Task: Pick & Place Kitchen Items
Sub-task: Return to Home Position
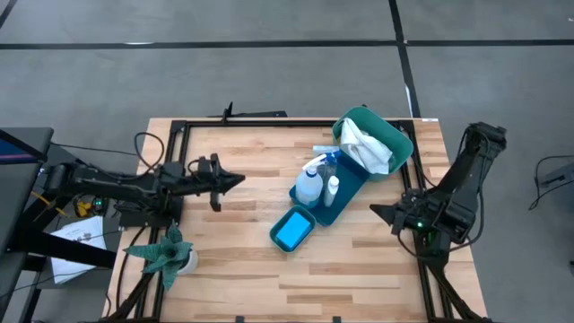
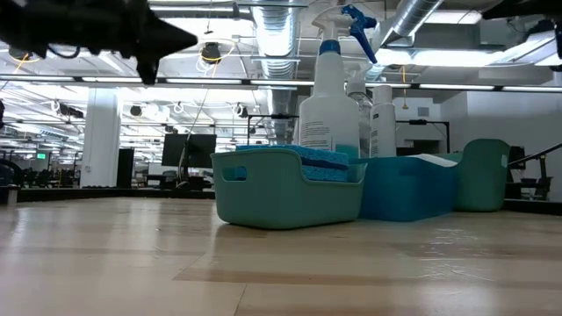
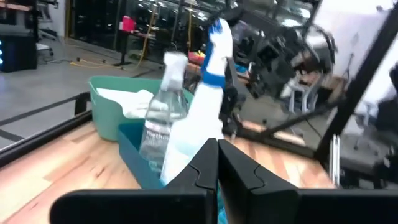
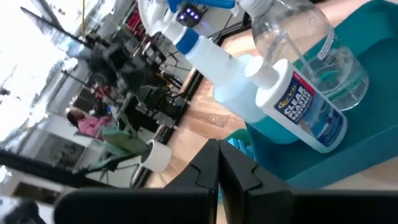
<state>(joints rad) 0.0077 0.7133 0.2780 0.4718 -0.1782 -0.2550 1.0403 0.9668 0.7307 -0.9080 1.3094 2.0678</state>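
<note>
**A:** What does going home well call for here?

**B:** Clean retreats, I judge. Both arms hang over the table [image 1: 242, 269]. The left gripper [image 1: 240, 179] hovers above bare wood left of the bins, its fingers pressed together on nothing. The right gripper [image 1: 374, 210] is likewise closed and empty, and it points at the blue bin [image 1: 355, 179] from near the table's right edge. Each should draw straight back from the bins, with no sideways sweep.

**A:** And the items?

**B:** All are binned. The white cloth [image 1: 368, 144] lies in the green bin [image 1: 401, 144]. The spray bottle [image 1: 309, 184], clear bottle [image 3: 163, 118] and small white bottle [image 1: 333, 190] stand upright in the blue bin. The blue sponges [image 1: 291, 230] fill the small green bin [image 1: 273, 237].

**A:** How much room is there?

**B:** Plenty on the left, where there is open wood all round. Only the plant [image 1: 166, 253] stands by the left edge, beside that arm's base. The right side is tighter, with the blue bin's corner near the fingertips and the table's edge close behind.
</note>
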